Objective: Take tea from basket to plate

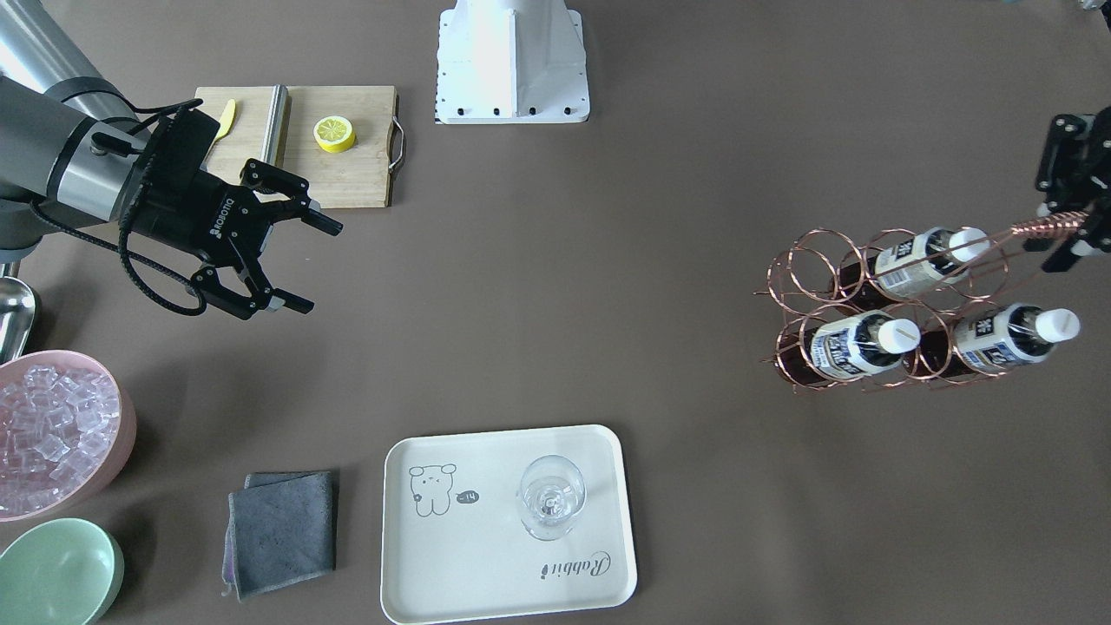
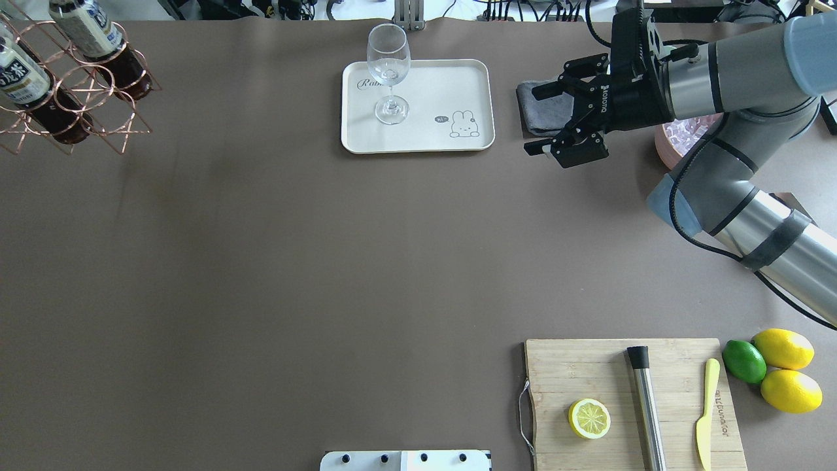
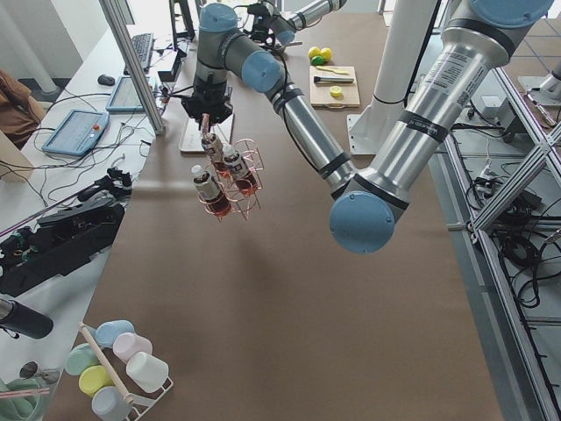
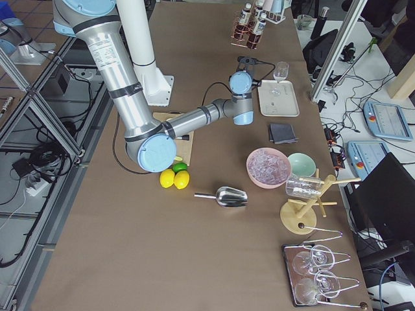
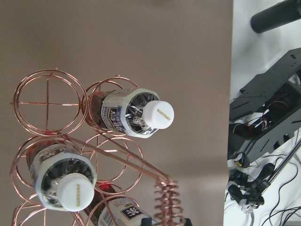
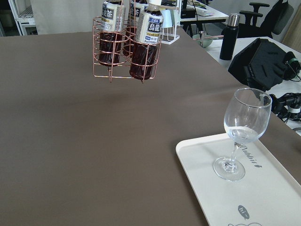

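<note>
Left gripper (image 1: 1069,233) has its jaws pinched on the coiled handle (image 1: 1041,229) of the rose-gold wire basket (image 1: 868,304) with six ring cells. In the left-side view the basket hangs off the brown table (image 1: 608,304). Three clear plastic tea bottles (image 1: 920,260), dark reddish-brown drink, white caps, printed labels, all sit in basket cells. Cream-white rectangular plate (image 1: 486,564) with rabbit print sits well apart from the basket, with only a clear wine glass (image 1: 551,496) upright on it. Right gripper (image 1: 314,266) hovers over the table with its jaws spread, holding nothing. It is near the wooden cutting board (image 1: 356,174) carrying a lemon half (image 1: 334,134). Grey folded cloth (image 1: 282,531) lies just beside the plate.
</note>
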Robot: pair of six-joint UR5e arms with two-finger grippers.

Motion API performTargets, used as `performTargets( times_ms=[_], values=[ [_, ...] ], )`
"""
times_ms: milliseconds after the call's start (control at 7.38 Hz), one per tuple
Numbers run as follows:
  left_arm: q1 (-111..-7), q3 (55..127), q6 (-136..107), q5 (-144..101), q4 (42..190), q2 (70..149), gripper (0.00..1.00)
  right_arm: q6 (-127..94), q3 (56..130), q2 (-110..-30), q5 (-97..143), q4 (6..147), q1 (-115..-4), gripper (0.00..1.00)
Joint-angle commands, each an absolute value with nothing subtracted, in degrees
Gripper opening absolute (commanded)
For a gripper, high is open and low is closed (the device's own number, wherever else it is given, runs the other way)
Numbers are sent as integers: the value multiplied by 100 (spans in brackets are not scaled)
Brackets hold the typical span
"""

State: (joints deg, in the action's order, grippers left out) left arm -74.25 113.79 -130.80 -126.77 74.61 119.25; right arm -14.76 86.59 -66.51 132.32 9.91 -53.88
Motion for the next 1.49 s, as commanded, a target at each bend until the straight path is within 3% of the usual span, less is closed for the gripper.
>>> performTargets(
  times_ms=[0, 271, 542, 812, 1354],
  values=[
    [-6123, 11970, -14550, -12217, 6146, 12952, 0, -1503, 8657, -6768, 13219, 835, -5396, 100],
    [-5103, 11831, -15455, -11640, 6013, 13934, 0, -1503, 8657, -6768, 13219, 835, -5396, 100],
    [-3777, 11219, -15923, -10833, 5941, 14910, 0, -1494, 8666, -6785, 13219, 826, -5405, 100],
    [-3097, 10987, -16110, -10635, 5976, 15161, 0, -1494, 8657, -6838, 13210, 704, -5405, 100],
    [-3041, 10652, -16128, -10495, 6029, 15355, 0, -1617, 8631, -6926, 13017, 352, -5396, 100]
  ],
)
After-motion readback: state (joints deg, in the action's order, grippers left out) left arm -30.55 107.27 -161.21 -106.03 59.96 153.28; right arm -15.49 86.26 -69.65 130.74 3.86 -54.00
